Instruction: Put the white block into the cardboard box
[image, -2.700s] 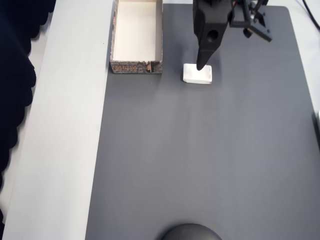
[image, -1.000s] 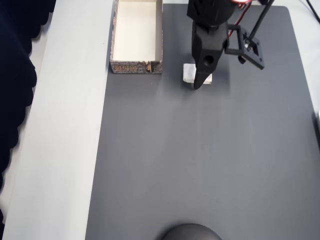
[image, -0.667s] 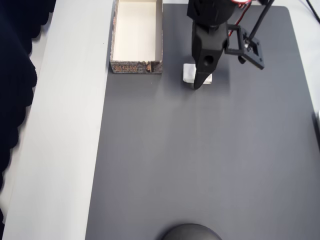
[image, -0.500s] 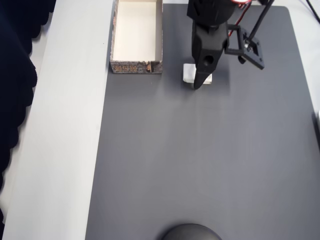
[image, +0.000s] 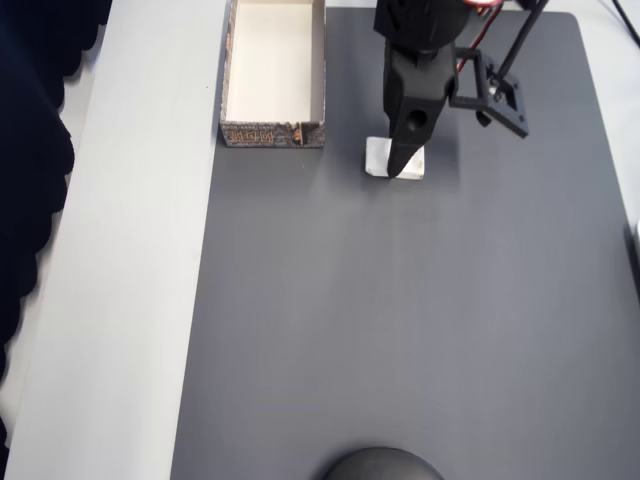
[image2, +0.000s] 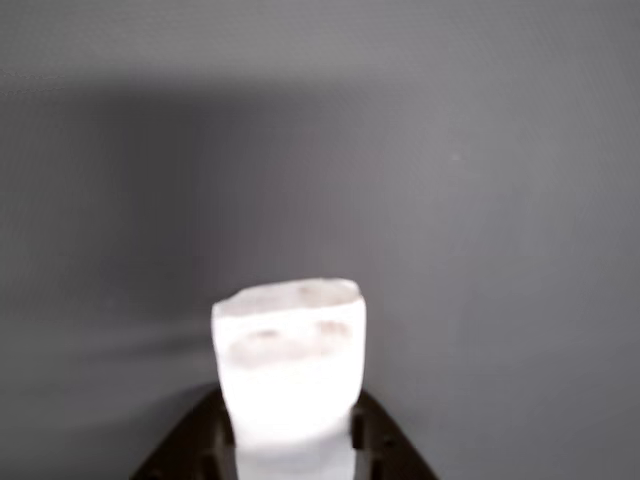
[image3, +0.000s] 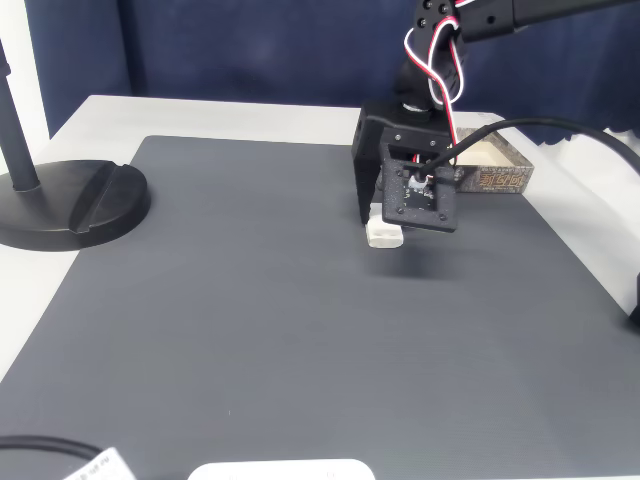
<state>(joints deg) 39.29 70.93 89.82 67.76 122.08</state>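
The white block (image: 375, 158) sits between my black gripper's (image: 398, 166) fingers, just right of the cardboard box's near end in the overhead view. The wrist view has the block (image2: 290, 350) end-on, clamped between the two dark fingers (image2: 375, 445) over bare grey mat. From the fixed view the block (image3: 384, 236) hangs at the gripper (image3: 386, 226), seemingly a little above the mat with a shadow under it. The cardboard box (image: 273, 133) stands open and empty at the mat's top left edge; its patterned side (image3: 497, 180) shows behind the arm.
A dark grey mat (image: 400, 320) covers most of the table, with a white strip (image: 140, 250) to its left. A black round stand base (image3: 75, 200) sits at the mat's left in the fixed view. A black cable (image3: 590, 140) runs at the right.
The arm came forward over the block and the fingers closed on it. In the last half second the block shifted slightly down the overhead picture with the gripper.
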